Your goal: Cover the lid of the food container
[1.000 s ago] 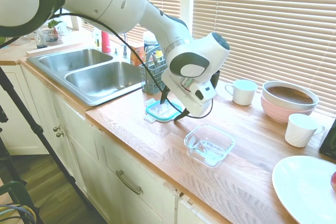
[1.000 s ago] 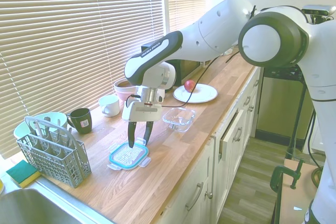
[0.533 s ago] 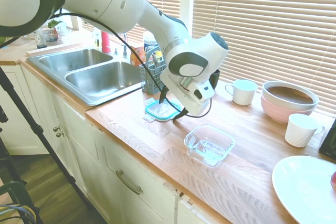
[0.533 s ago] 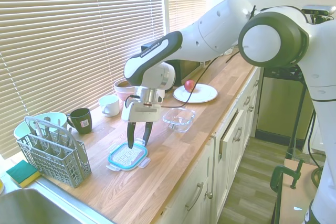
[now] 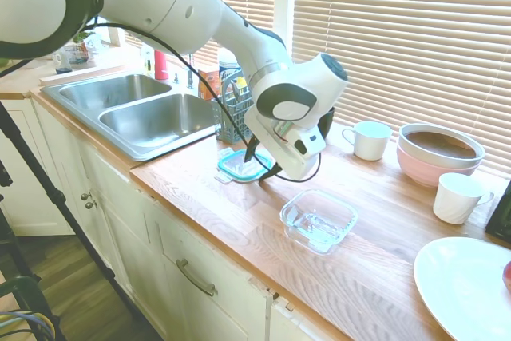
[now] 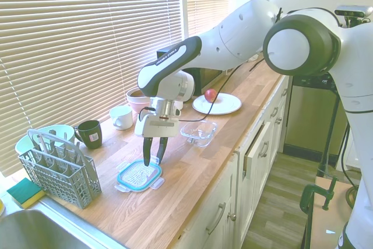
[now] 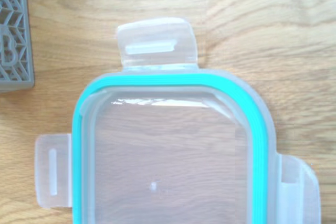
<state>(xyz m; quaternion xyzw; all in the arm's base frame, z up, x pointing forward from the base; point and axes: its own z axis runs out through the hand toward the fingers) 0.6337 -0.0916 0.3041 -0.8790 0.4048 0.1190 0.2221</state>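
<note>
While spread jaws (image 6: 152, 160) hover above it, one lid (image 6: 139, 175), one food container (image 6: 199, 132), both apart

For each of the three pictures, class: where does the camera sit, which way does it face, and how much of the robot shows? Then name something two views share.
First exterior view: from the plate end, facing along the worktop; the arm enters from the left, hand over the lid.
Second exterior view: from the opposite side, facing the blinds; the arm enters from the right, hand open.
Wrist view: straight down at the lid; no robot visible.
Shared: both exterior views show the lid, the food container and the grey cutlery basket.
</note>
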